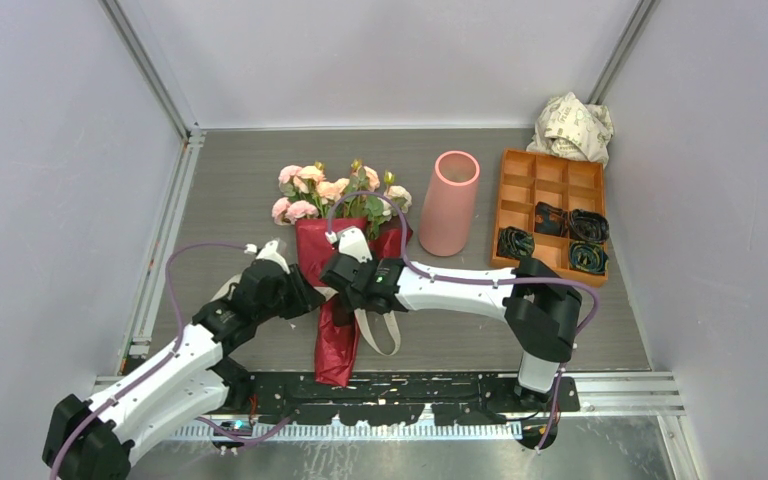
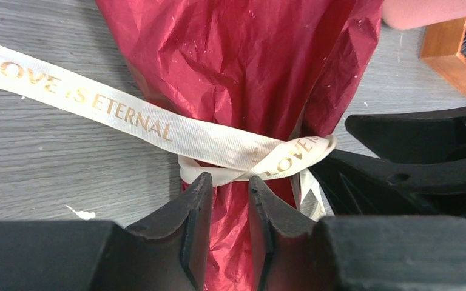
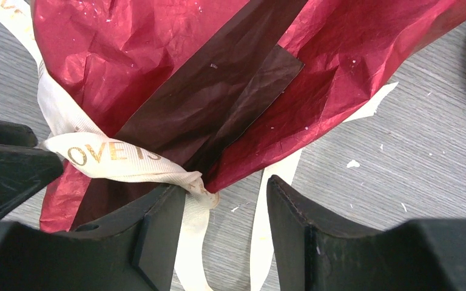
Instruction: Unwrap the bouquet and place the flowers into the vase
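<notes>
The bouquet (image 1: 338, 340) lies flat on the grey table (image 1: 230, 190), right in front of me. The flowers (image 1: 332, 185) point to the far wall and the thin end of the dark red paper points toward my bases. A cream ribbon (image 2: 158, 124) with gold letters goes around the neck of the paper and crosses over itself there.

My left gripper (image 2: 229, 180) comes to this neck from the left side. Its jaws are narrow, and the tips touch the ribbon just under the crossing. Red paper fills the slim gap between them, but I cannot tell if I really clamp it or only stand over it.

My right gripper (image 3: 226, 187) is at the other side of the same neck, very near to the left one. Its jaws stand about half apart and pinch nothing. One finger (image 3: 158, 230) touches the ribbon loop and the edge of the paper. The other finger is over bare table, and a loose ribbon end lies in the gap.

The vase (image 1: 450, 205) stands upright just beside the flowers, on their right. Right of it there is an orange tray (image 1: 505, 205), and behind the tray a crumpled white paper ball (image 1: 572, 125).
</notes>
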Robot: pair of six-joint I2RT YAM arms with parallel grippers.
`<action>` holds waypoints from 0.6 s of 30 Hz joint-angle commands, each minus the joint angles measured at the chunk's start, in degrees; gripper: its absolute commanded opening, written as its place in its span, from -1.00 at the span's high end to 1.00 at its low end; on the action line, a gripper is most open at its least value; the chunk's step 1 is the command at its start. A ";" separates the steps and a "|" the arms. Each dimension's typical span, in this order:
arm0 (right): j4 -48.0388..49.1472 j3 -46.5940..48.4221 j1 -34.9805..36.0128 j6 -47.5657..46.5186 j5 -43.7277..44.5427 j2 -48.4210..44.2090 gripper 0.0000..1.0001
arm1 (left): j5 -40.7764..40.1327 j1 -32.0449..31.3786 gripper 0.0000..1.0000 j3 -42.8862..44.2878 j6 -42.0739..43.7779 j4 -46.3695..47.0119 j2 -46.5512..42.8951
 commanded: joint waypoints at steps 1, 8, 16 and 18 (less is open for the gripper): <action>2.17 0.74 -0.27 0.58 1.58 -1.70 -0.15 | 2.92 -0.12 0.42 -0.40 1.77 7.29 3.53; 2.59 0.61 -0.32 0.86 1.27 -1.62 -0.14 | 3.91 -0.15 0.47 1.35 3.68 11.10 9.74; 2.77 1.00 -0.60 0.96 1.45 -0.93 -0.15 | -1.08 -0.12 0.51 2.00 2.16 11.42 10.44; 2.89 1.04 -0.87 0.89 1.33 -0.45 -0.15 | -1.16 -0.18 0.51 2.12 2.20 11.48 10.62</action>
